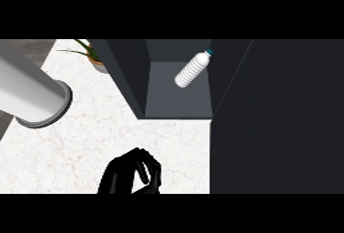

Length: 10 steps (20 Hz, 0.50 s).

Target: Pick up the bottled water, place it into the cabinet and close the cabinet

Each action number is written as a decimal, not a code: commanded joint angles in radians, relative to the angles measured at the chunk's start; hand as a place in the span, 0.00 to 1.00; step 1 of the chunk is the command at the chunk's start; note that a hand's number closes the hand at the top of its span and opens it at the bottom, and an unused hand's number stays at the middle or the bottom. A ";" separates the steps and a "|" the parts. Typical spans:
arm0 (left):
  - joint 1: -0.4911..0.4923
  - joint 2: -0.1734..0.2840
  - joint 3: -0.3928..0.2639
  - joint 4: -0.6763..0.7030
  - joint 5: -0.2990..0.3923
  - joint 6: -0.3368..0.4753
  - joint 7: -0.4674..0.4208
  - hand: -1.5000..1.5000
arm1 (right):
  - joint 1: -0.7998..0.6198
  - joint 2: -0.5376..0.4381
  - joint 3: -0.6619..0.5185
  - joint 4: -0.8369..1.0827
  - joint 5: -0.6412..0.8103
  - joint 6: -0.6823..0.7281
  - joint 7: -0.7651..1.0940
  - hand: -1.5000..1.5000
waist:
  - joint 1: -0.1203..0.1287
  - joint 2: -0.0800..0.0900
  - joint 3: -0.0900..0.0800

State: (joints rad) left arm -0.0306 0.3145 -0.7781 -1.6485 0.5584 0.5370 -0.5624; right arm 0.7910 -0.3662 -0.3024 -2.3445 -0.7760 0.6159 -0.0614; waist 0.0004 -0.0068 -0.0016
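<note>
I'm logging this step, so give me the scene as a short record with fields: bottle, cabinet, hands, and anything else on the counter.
bottle: bottled water lying tilted inside the cabinet
cabinet: cabinet open, door at the right
left hand: left hand at lower edge, fingers curled, holding nothing
right hand: not visible
counter: white marble counter
other: potted plant, grey cylinder

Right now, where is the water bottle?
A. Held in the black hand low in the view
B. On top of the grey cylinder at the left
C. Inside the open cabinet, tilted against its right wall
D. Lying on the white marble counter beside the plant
C. The water bottle sits inside the open cabinet, tilted with its cap toward the right wall, while the hand low in the view holds nothing.
</note>
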 commanded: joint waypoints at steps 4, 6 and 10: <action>0.115 0.152 0.049 -0.105 0.019 -0.056 -0.013 1.00 | 0.040 -0.097 0.011 -0.186 0.058 0.111 0.070 1.00 | -0.004 0.000 -0.001; 0.160 0.222 0.086 -0.165 0.030 -0.078 -0.029 1.00 | 0.057 -0.052 0.060 -0.247 0.096 0.110 0.061 1.00 | -0.003 -0.004 -0.002; 0.222 0.313 0.161 -0.277 0.081 -0.105 -0.022 1.00 | 0.066 -0.022 0.078 -0.286 0.113 0.129 0.032 1.00 | -0.008 -0.010 -0.003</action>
State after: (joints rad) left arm 0.1383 0.5405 -0.6867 -1.8455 0.5975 0.4646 -0.5829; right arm 0.8154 -0.4174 -0.2210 -2.3550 -0.7642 0.7623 -0.0614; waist -0.0047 -0.0127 -0.0035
